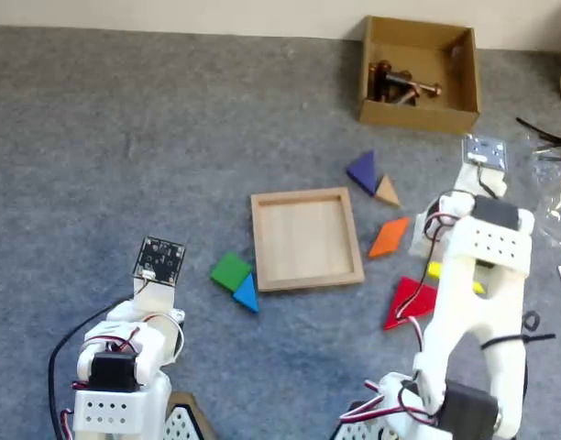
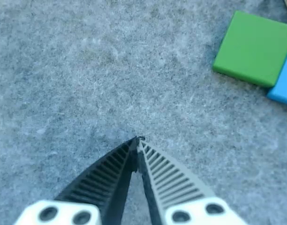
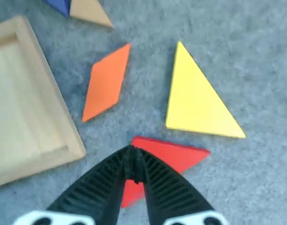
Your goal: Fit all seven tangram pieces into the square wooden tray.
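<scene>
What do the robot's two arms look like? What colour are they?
Both are chunky white plastic with black motor blocks. Thin red, black and white wires loop along the left arm and the right arm, and a thick black cable runs from the left one. The left gripper and right gripper are ribbed, on white bases.

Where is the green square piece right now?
In the high view, the green square lies just outside the wooden tray, on the left arm's side, close to the tray's edge and touching the light blue triangle.
</scene>
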### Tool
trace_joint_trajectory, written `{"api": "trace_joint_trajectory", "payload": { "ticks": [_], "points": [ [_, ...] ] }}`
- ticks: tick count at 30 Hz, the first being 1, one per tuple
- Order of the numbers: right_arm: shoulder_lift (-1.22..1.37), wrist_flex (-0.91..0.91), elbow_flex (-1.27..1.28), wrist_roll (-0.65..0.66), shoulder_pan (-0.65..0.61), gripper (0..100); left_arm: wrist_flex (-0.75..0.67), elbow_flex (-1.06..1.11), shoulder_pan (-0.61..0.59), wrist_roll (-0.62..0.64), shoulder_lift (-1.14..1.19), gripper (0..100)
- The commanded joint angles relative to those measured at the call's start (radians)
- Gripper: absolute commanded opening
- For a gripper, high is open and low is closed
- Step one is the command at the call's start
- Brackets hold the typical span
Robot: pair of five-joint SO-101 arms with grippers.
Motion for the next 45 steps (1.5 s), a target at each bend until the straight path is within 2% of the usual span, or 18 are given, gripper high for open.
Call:
{"api": "trace_joint_trajectory", "payload": {
  "ticks": [1, 13, 18, 25, 33, 39, 45],
  "points": [
    [0.016, -0.054, -0.053, 0.018, -0.021, 0.9, 0.003, 0.021, 0.024, 0.008, -0.005, 1],
    [0.111, -0.056, -0.056, 0.032, -0.012, 1.0, 0.003, 0.021, 0.024, 0.008, -0.005, 1],
    [0.174, -0.058, -0.056, 0.176, 0.007, 1.0, 0.003, 0.021, 0.024, 0.008, -0.005, 1],
    [0.193, -0.048, -0.145, 0.353, 0.137, 1.5, 0.003, 0.021, 0.024, 0.008, -0.005, 1],
    [0.194, -0.056, -0.150, 0.609, 0.197, 19.0, 0.003, 0.021, 0.024, 0.008, -0.005, 1],
    [0.194, -0.074, -0.105, 0.698, 0.191, 20.6, 0.003, 0.021, 0.024, 0.008, -0.005, 1],
    [0.193, -0.248, 0.022, 0.776, 0.188, 20.6, 0.003, 0.021, 0.024, 0.008, -0.005, 1]
  ]
}}
